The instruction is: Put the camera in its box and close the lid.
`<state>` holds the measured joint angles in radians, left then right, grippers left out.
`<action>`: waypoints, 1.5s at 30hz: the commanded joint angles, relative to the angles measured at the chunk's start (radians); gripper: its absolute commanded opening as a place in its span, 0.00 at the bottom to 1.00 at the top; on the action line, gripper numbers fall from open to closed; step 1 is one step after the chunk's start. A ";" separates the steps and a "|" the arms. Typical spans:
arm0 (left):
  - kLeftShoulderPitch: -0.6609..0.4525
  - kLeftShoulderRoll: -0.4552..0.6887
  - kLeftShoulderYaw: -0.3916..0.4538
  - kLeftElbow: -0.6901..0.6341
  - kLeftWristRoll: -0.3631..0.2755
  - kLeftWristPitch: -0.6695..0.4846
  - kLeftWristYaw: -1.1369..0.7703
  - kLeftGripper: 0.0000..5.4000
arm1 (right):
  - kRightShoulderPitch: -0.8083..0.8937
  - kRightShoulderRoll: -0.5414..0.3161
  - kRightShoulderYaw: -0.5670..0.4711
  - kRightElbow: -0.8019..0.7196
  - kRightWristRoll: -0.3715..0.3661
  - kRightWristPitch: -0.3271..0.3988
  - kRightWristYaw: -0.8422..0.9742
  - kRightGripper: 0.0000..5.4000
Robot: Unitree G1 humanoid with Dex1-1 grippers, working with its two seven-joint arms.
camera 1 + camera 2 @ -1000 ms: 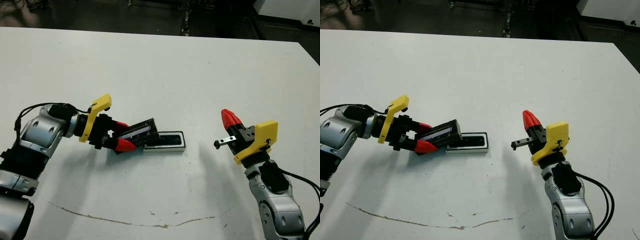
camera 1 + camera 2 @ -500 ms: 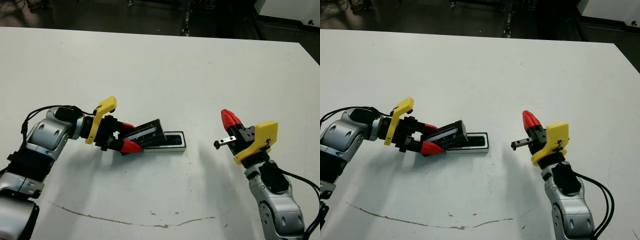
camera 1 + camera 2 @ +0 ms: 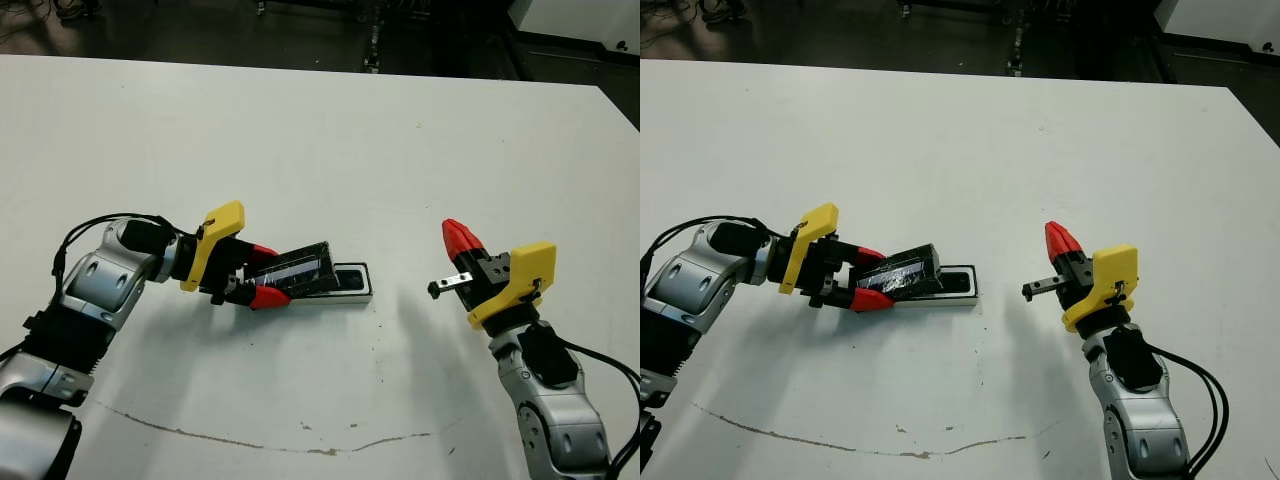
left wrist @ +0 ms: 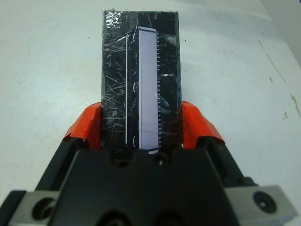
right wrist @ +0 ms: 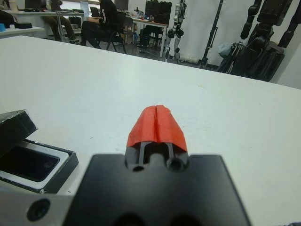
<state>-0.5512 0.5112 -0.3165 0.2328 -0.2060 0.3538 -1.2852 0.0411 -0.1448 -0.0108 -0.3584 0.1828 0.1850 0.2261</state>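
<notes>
Left end effector (image 3: 262, 282) clamps the lid (image 3: 300, 271) by its near end, tilted over the box (image 3: 350, 283), long axes roughly aligned; the camera (image 5: 28, 162) lies inside. Right end effector (image 3: 455, 240), fingers pressed together, hovers well apart to the right.

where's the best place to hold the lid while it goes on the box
By its two long edges at the end away from the box, from the robot's left, as the left end effector has it. The lid is flat and narrow, so the fingers span its width, leaving the far end free to come down over the box.
</notes>
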 commanded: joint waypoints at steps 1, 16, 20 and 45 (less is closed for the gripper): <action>0.022 -0.017 -0.037 -0.001 0.022 0.023 0.009 0.58 | 0.007 -0.003 -0.006 0.002 0.003 0.005 -0.002 0.00; 0.011 -0.065 -0.033 0.060 -0.020 0.058 -0.009 0.58 | 0.008 -0.006 -0.005 0.007 -0.006 -0.004 -0.001 0.00; 0.008 -0.087 -0.035 0.089 -0.014 0.035 -0.008 0.58 | 0.008 -0.004 -0.007 0.003 -0.001 0.000 -0.003 0.00; -0.061 -0.217 -0.072 0.269 0.047 -0.100 -0.024 0.58 | -0.002 -0.013 -0.012 0.009 -0.005 -0.008 0.004 0.00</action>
<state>-0.6421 0.3517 -0.3413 0.4767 -0.1835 0.2487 -1.3182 0.0401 -0.1464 -0.0144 -0.3582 0.1809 0.1848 0.2266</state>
